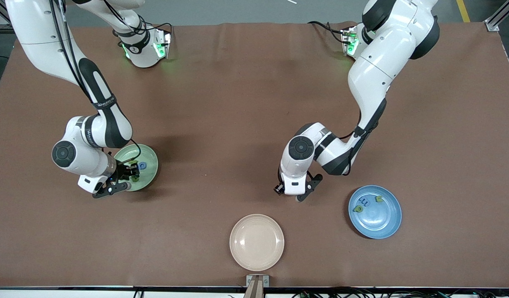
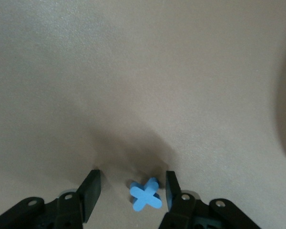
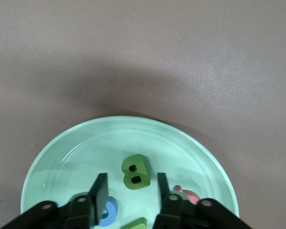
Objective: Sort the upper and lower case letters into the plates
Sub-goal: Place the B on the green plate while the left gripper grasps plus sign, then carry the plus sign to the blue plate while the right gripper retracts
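Note:
The pale mint green plate (image 1: 152, 159) lies toward the right arm's end of the table. My right gripper (image 1: 129, 174) hovers open just over it. In the right wrist view, the open gripper (image 3: 131, 188) is above the plate (image 3: 71, 152), with a green B (image 3: 136, 171) lying just past the fingertips, a blue round letter (image 3: 108, 213), a pink letter (image 3: 186, 194) and another green piece (image 3: 136, 224). The glossy blue plate (image 1: 380, 219) holds a blue letter (image 1: 364, 202) and two green letters. My left gripper (image 1: 298, 195) is low over the table beside it, open (image 2: 132, 191) around a blue x (image 2: 145, 195) that lies on the cloth.
A cream-beige plate (image 1: 257, 242) lies near the front edge, between the two task plates and nearer the camera. The brown cloth (image 1: 238, 124) covers the whole table. The arm bases stand along the edge farthest from the camera.

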